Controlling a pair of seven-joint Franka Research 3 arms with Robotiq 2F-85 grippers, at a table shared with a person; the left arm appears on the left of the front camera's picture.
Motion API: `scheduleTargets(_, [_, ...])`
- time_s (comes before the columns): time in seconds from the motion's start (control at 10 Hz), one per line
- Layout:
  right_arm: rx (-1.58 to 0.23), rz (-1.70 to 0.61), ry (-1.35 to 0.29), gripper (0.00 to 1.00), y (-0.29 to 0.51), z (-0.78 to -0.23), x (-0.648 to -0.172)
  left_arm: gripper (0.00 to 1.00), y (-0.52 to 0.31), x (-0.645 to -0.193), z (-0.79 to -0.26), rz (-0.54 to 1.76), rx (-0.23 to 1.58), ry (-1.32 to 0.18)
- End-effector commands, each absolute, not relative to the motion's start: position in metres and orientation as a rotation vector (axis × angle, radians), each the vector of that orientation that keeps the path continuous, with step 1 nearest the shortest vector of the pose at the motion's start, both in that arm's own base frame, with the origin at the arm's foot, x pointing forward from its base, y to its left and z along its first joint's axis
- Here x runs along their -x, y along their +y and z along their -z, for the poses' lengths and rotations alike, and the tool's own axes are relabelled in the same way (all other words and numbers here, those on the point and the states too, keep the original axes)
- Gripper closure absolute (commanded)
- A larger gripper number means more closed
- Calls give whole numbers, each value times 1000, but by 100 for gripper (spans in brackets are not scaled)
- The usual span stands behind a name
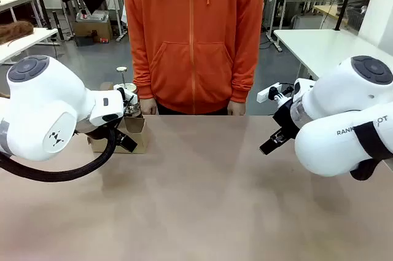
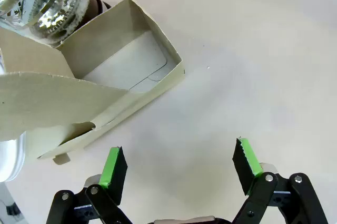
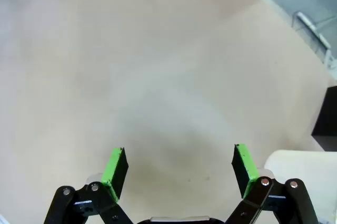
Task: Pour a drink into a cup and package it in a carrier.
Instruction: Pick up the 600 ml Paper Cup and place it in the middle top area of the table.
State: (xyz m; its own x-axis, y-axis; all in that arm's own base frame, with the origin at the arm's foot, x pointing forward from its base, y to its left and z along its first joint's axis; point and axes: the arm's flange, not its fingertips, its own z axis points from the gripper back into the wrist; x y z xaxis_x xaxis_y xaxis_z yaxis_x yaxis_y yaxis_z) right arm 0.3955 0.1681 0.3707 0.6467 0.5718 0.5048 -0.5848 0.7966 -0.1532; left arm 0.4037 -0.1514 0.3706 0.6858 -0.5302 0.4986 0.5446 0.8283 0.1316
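Wide pale tan worktop (image 1: pixel 202 199), bare across its middle and near side. A person in an orange hooded top (image 1: pixel 193 34) stands at the far edge, cut off above the chest, both hands hanging at the edge.

White left arm (image 1: pixel 49 113) bulks in at the left and hides much of what lies behind it. White right arm (image 1: pixel 350 120) is cut off by the right edge.

Small brown cardboard carrier (image 2: pixel 137 100) sits at the far left of the worktop, half hidden by the left arm in the front view. The one pocket that shows is empty.

Clear glass pitcher with metal fittings (image 2: pixel 47 2) stands just behind the carrier, cropped at the corner. Contents cannot be made out through the glare.

Left pincer (image 2: pixel 179 147): fingers wide apart, holding nothing, over bare worktop just beside the carrier. Right pincer (image 3: pixel 179 150): fingers apart too, empty, over bare worktop, well apart from the carrier.
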Motion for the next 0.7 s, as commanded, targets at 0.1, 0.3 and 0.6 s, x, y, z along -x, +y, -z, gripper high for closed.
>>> scheduleTargets(0.1, [-24,-658,-566,0,168,-371,-396,0,-151,-404,-371,602,28,-550])
scheduleTargets(0.3, [-24,-658,-566,0,168,-371,-396,0,-151,-404,-371,602,28,-550])
scheduleTargets(0.6, [-24,-658,-566,0,168,-371,-396,0,-151,-404,-371,602,28,-550])
